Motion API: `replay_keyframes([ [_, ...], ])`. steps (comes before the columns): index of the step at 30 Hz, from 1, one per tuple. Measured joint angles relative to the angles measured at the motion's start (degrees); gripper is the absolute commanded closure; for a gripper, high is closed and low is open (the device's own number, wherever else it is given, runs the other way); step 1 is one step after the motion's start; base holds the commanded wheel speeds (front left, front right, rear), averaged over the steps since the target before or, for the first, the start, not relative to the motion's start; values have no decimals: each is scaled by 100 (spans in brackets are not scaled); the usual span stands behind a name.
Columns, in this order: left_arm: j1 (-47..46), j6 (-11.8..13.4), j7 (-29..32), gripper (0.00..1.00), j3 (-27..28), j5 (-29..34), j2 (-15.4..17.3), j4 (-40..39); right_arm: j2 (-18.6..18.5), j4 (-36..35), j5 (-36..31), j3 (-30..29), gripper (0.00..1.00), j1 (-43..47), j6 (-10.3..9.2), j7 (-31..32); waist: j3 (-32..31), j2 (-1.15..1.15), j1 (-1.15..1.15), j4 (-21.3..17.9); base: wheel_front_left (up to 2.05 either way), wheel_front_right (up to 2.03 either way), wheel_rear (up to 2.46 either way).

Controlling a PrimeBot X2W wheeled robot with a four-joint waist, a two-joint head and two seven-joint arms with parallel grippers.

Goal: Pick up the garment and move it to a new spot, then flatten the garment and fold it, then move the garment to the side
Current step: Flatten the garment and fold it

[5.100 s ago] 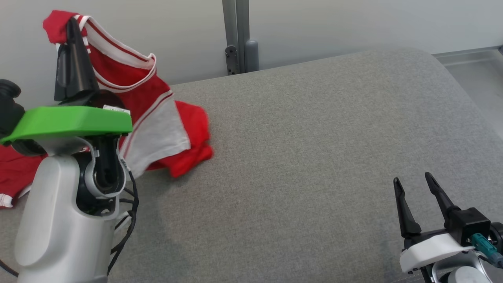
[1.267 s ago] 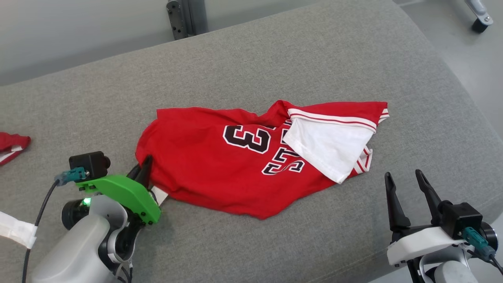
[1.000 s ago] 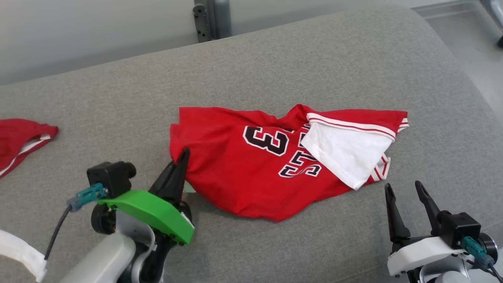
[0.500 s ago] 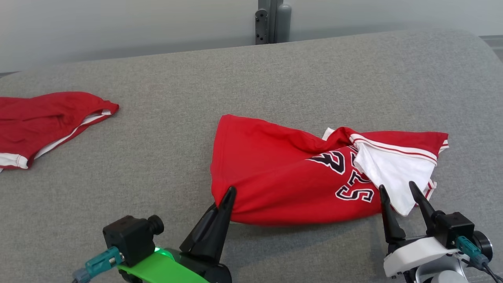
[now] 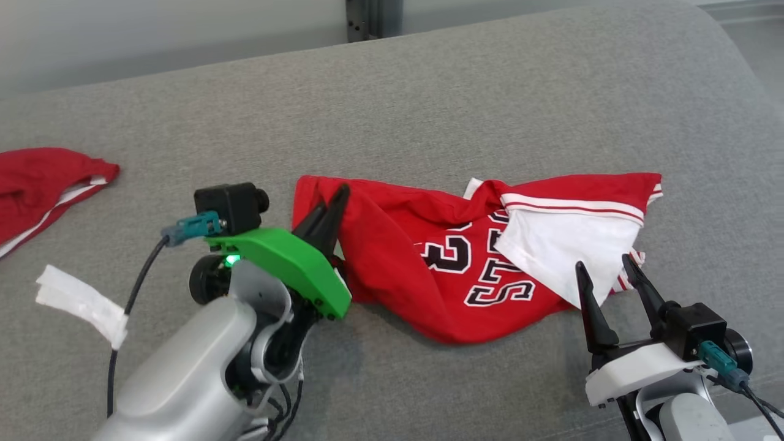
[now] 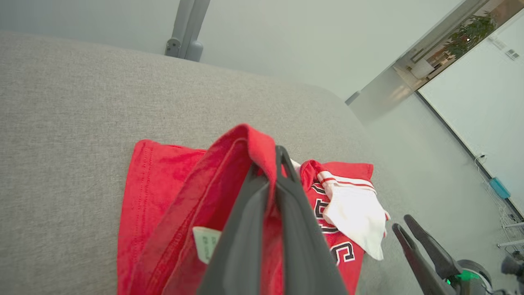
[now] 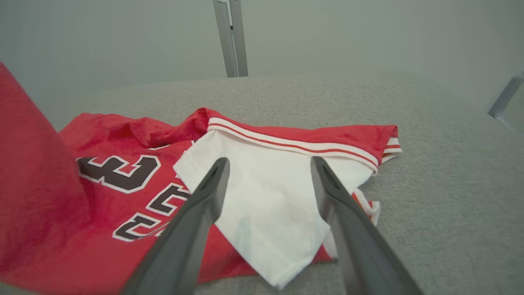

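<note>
The garment [image 5: 404, 257] is a red jersey with black-and-white numbers and a white panel [image 5: 560, 242], lying crumpled on the grey cushion [image 5: 490, 92]. My left gripper [image 5: 335, 195] is shut on the garment's left edge and holds that edge raised, so the cloth rises in a fold. In the left wrist view the red cloth [image 6: 163, 196] drapes over the shut left gripper [image 6: 279, 153]. My right gripper [image 5: 602, 261] stands open at the garment's near right corner, holding nothing. In the right wrist view the white panel [image 7: 262, 205] lies beyond the open right gripper [image 7: 270, 160].
A second red garment [image 5: 43, 177] lies at the cushion's far left. A white strip [image 5: 79, 303] sits near my left forearm. A metal post [image 5: 367, 18] stands behind the cushion. The cushion drops off to the floor [image 5: 759, 37] at the right.
The head camera has shifted. My left gripper, still shut on the garment's left corner, has brought it down and away from me, bunching the cloth left of the numbers. The right gripper stays open.
</note>
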Motion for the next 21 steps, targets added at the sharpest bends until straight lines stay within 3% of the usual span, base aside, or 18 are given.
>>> replay_keyframes([
  [7,-811,-226,41,100,136,-23,-401,2158,77,56,18,19,0,-40,0,0,157,0,0,-554,0,0,0],
  [8,-886,-243,-25,95,172,-22,-471,2431,87,65,20,30,0,-41,0,0,175,0,0,-622,0,0,0],
  [10,-1076,-326,-137,23,198,-15,-624,2916,98,85,27,42,0,-44,0,0,213,0,0,-758,0,0,0],
  [11,-1157,-393,-136,0,169,-2,-684,3111,102,92,34,46,0,-46,0,0,229,0,0,-814,0,0,0],
  [16,-1360,-812,-134,0,-55,88,-932,3723,126,111,35,0,0,-53,0,0,275,0,0,-993,0,0,0],
  [21,-1318,-1095,-274,0,-154,188,-798,3735,126,115,4,-107,0,-7,0,0,172,0,0,-956,0,0,0],
])
